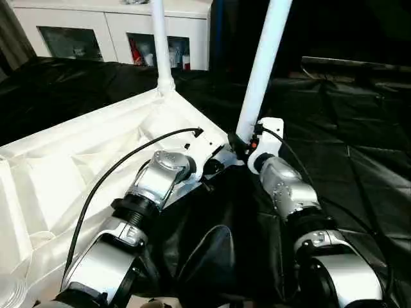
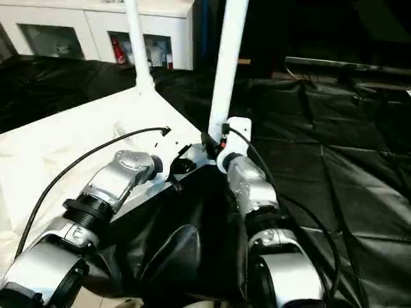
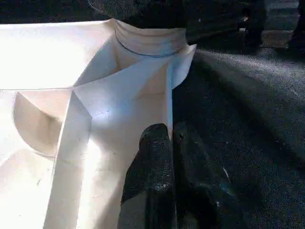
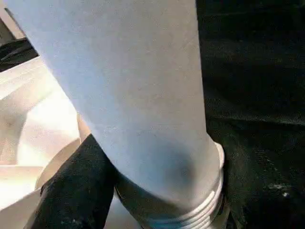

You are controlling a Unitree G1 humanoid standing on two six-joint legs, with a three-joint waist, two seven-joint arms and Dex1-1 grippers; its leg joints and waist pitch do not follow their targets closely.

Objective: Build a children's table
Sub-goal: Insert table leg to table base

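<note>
silver forearms (image 1: 160,176) converging — right fingers (image 1: 239,146) round leg (image 1: 262,70)

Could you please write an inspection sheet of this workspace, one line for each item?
Surface: black sheet, wrinkled.
Job's things: table top upside down, ribs up; far leg upright in its socket; near leg leaning at the near corner.
Clutter: nothing seen.
Grippers: left gripper shut, at the top's edge rib; right gripper shut on near leg, at its threaded base.
Cables: black cable along the left forearm.
Surroundings: white cabinets behind.
</note>
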